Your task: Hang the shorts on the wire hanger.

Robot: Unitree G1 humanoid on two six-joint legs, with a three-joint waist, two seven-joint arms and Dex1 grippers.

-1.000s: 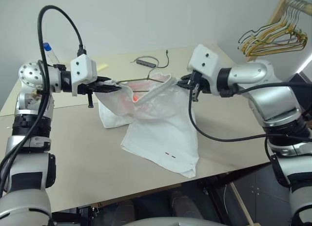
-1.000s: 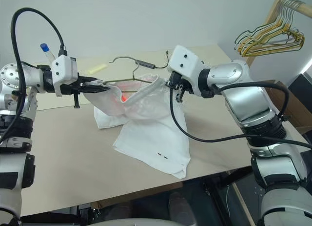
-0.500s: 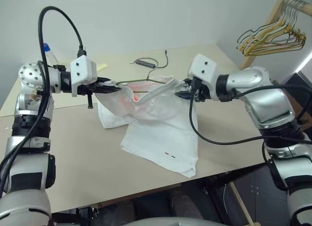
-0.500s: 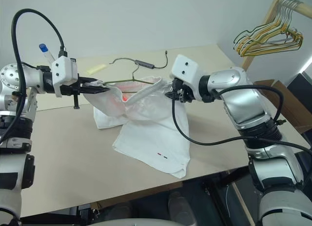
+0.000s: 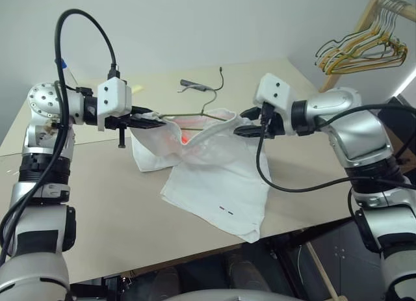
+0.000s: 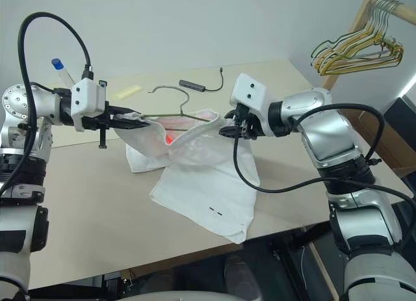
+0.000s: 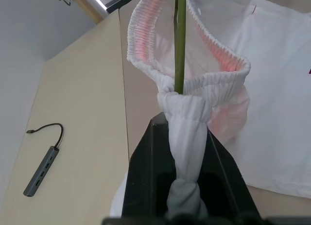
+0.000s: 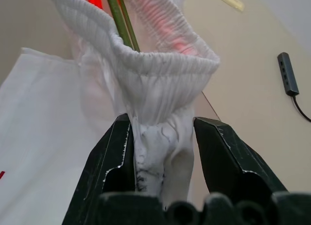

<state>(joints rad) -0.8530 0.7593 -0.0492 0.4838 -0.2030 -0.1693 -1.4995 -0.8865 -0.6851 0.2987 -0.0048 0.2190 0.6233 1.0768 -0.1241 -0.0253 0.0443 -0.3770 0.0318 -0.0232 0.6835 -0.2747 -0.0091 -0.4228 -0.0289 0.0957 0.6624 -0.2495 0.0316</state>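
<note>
The left arm holds the white shorts (image 5: 208,164) above the bench (image 5: 104,203): the left end effector (image 5: 148,118) is clamped on a twisted waistband end, the right end effector (image 5: 247,128) is open around the opposite end. The wire hanger (image 5: 195,111) runs inside the waistband

The scene is evenly and brightly lit from above, and no harsh glare is seen. Soft shadows are cast beneath the shorts (image 5: 214,177) onto the table (image 5: 104,210). The head views are rendered sharp; in the wrist views the nearest fingers are slightly softened.
</note>
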